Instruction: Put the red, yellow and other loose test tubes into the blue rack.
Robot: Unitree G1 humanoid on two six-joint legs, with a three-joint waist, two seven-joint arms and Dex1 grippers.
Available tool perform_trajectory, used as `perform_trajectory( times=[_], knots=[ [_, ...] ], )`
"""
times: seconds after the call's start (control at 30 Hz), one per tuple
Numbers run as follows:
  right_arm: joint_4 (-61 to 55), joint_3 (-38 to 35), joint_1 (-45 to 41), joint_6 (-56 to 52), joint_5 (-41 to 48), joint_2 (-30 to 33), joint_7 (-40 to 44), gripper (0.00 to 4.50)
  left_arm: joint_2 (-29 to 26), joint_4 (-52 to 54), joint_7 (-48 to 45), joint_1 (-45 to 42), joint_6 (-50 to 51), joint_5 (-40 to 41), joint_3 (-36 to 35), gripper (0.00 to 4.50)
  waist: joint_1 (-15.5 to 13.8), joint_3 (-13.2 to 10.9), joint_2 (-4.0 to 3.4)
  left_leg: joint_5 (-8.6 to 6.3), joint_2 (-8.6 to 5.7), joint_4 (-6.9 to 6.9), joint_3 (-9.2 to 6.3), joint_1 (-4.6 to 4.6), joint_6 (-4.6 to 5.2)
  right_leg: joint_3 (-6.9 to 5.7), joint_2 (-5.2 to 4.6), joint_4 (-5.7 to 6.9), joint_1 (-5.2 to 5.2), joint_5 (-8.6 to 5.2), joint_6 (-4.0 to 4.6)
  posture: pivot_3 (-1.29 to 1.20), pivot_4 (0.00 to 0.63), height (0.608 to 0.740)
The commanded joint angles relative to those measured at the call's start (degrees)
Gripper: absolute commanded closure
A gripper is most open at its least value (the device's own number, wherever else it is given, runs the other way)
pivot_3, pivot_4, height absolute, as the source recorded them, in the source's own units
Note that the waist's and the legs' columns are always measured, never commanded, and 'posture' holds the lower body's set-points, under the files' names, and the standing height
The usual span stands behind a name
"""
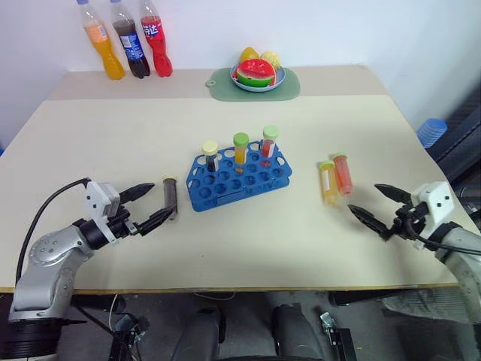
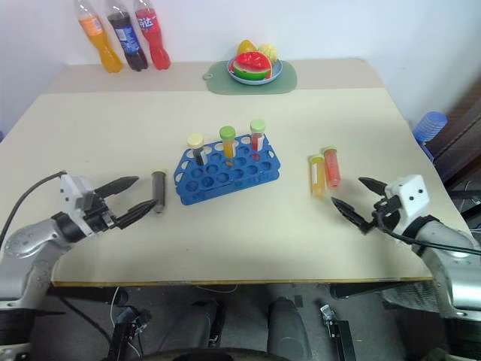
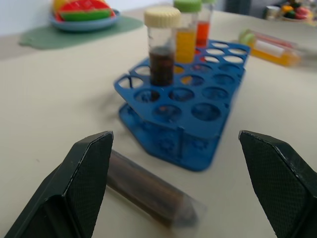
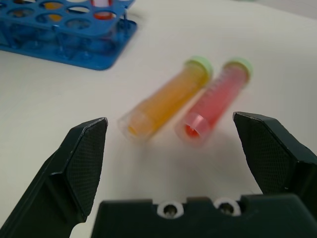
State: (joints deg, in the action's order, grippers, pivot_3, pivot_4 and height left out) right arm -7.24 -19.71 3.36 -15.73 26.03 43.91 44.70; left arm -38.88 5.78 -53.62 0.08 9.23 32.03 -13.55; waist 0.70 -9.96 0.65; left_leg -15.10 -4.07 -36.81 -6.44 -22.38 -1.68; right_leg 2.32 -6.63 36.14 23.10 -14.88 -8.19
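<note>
A: What is at the left?
B: The left gripper [image 1: 149, 205] stands open by the lying brown tube [image 1: 170, 195]. At its three o'clock is the blue rack [image 1: 239, 178].
A: And further right?
B: The yellow tube [image 1: 328, 183] and red tube [image 1: 343, 174] lie side by side; the right gripper [image 1: 378, 204], at their four o'clock, is open.

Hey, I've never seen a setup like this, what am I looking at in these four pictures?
A two-armed robot at a table. Two pictures come from its head, two from cameras on its wrists. Each arm ends in a two-fingered tool: the left tool and right tool are open and hold nothing. On the table stands a blue rack with three tubes upright. Loose tubes lie flat: a brown tube by the left tool, a yellow tube and red tube by the right. Behind are soda bottles and a fruit plate.
</note>
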Motion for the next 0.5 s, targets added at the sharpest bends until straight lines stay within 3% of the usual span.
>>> perform_trajectory(
  times=[0.03, 0.3, 0.5],
  knots=[
    [-1.6, -2.0, -0.1, -0.3, 0.4, 1.0, 0.5, 0.00, -1.1, 1.5, -0.8, -0.4, 0.5, -0.1, -0.8, 0.30, 0.0, 0.0, 0.00, 0.00, 0.00, 0.00, 0.00, 0.00, 0.00, 0.00, 0.00, 0.00, 0.00, 0.00, 0.00, 0.00, 0.150, 0.740],
    [-1.4, -1.3, -1.3, -0.6, -0.7, 0.6, -0.1, 0.00, -0.2, 1.5, -1.7, -2.5, 1.8, 0.4, -0.1, 0.30, 0.0, 0.0, -0.01, 0.00, 0.00, 0.00, 0.01, -0.01, 0.00, 0.00, -0.02, 0.00, 0.01, 0.00, -0.01, 0.00, 0.150, 0.740],
    [0.2, 0.3, -7.9, -6.1, -0.8, 1.6, -1.6, 0.00, 0.3, 3.4, -2.4, -4.4, 1.7, -0.4, 2.4, 0.30, 0.1, 0.0, -0.01, 0.00, 0.00, 0.00, 0.00, -0.01, 0.00, 0.00, -0.03, 0.00, 0.02, 0.00, -0.01, 0.00, 0.150, 0.740]
  ],
)
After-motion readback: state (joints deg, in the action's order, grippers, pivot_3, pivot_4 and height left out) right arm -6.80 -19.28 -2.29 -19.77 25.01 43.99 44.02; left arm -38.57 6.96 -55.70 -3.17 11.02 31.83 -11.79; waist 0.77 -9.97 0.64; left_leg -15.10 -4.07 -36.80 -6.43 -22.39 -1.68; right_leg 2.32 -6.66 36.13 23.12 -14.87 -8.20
